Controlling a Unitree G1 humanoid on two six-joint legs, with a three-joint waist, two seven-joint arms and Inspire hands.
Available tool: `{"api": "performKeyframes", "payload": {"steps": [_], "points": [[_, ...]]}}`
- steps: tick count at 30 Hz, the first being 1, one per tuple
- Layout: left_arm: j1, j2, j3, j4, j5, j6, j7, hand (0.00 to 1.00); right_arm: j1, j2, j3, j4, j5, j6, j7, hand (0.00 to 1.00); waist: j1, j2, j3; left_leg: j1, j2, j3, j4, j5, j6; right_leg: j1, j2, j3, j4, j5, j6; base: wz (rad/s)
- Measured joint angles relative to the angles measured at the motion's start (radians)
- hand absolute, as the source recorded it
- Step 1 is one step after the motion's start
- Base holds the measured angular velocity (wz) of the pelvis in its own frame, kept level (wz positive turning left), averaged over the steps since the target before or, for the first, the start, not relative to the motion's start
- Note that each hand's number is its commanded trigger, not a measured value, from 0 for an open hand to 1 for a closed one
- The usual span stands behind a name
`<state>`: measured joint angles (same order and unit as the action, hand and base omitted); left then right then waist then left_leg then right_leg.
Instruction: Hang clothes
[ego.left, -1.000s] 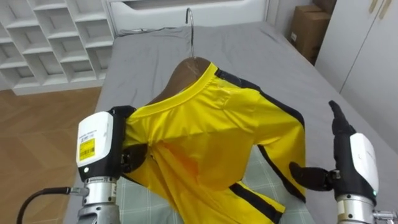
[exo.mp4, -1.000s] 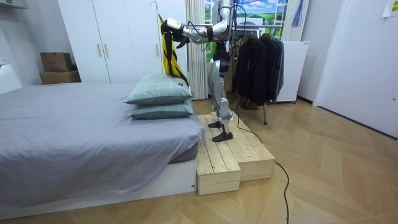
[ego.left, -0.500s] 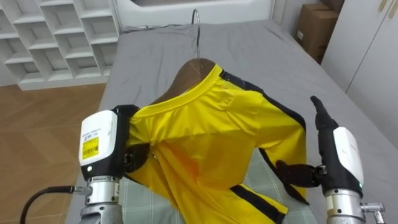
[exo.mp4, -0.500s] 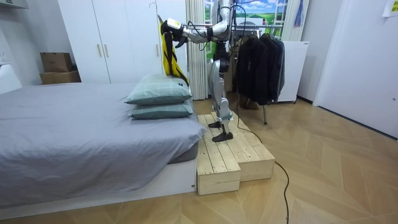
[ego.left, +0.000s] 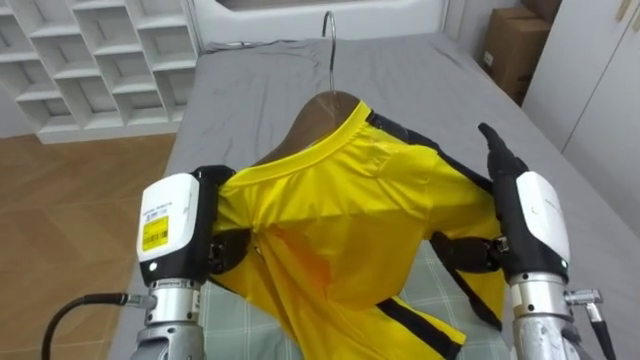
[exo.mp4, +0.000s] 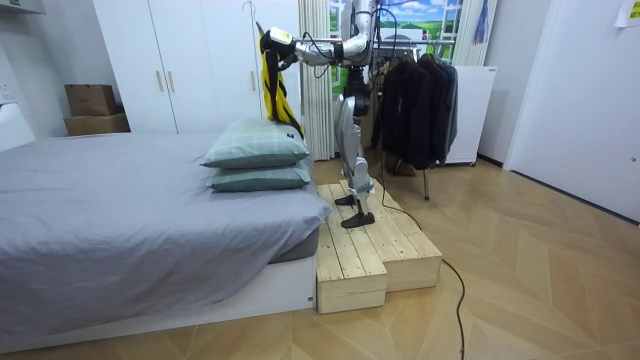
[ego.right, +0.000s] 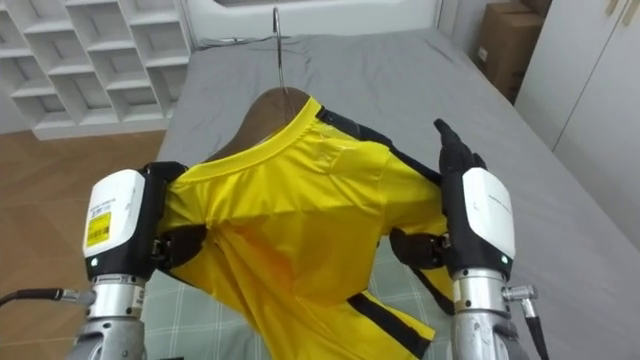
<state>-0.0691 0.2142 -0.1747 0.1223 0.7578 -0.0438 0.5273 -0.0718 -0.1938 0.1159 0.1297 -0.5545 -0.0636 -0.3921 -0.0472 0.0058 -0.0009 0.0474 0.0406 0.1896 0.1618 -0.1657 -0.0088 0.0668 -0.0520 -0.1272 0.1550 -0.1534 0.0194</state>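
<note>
Yellow shirt (ego.left: 340, 230) with black stripes. Brown hanger (ego.left: 325, 112), silver hook. Grey bed (ego.left: 420, 80); pale green checked pillow (ego.left: 228, 325). White shelves (ego.left: 110, 50), brown box (ego.left: 510, 50), brown wood-grain floor (ego.left: 70, 210). White-and-black left hand (ego.left: 175, 225), yellow-labelled; white-and-black right hand (ego.left: 525, 220).

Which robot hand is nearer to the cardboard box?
Right. The right robot hand is beside the shirt, toward the cardboard box; the left robot hand is across the shirt, farther away.

Looking steeply down from the head, twin eyes side by side, close along the bed (ego.left: 420, 80) from one end; watching from well off the bed's side, sharing that bed.
</note>
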Motion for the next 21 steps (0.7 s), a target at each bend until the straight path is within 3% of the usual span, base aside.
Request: {"api": "performKeyframes", "payload": {"steps": [21], "points": [[0.0,0.001,-0.008,0.0,0.008,0.0,0.0,1.0,-0.03,-0.029,0.001,0.0,-0.041,0.0,0.025,0.0,0.003,-0.019,0.0043,-0.004,0.0,-0.006,0.002,0.0,0.0,0.0,-0.002,-0.012,-0.002,0.0,0.0,0.0]]}}
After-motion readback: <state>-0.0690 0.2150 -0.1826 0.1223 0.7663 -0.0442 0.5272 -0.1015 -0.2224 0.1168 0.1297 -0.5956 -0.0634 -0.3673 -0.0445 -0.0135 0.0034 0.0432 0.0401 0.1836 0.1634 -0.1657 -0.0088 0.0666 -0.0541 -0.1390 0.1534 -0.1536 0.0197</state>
